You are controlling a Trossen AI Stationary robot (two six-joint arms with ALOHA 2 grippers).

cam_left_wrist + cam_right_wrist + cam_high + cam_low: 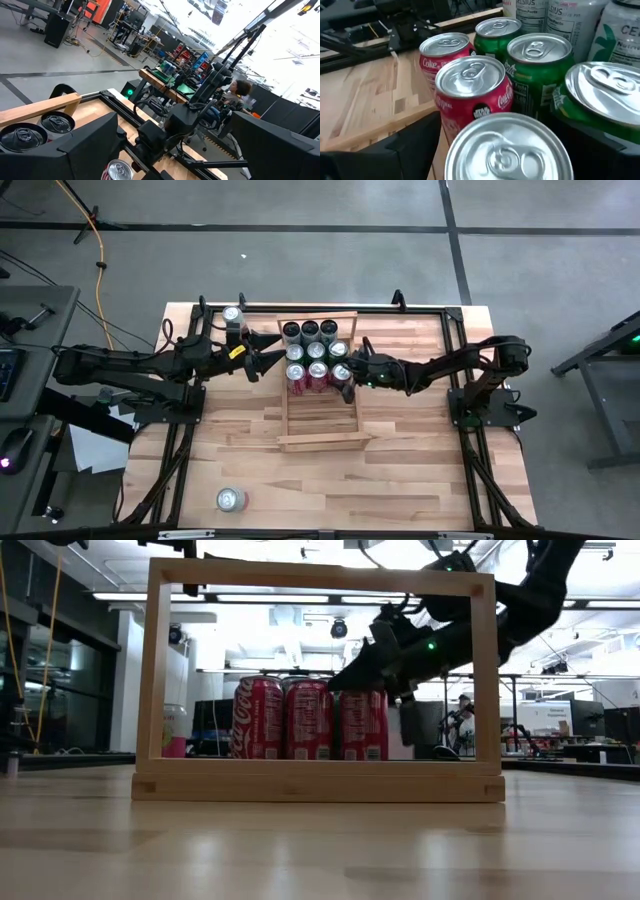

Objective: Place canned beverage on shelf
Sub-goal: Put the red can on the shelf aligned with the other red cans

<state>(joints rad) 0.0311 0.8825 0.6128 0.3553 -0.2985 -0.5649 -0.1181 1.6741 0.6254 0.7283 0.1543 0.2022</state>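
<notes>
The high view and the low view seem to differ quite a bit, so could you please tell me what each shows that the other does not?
Only the high view shows the whole left gripper, open beside the shelf, a loose can near the table's front edge, another can by the left arm, and the dark and green cans in the rear rows.

Only the low view shows the red cans' Coca-Cola lettering and the room behind.

Both show the shelf, the front row of red cans, and the right gripper open around the rightmost one.
</notes>
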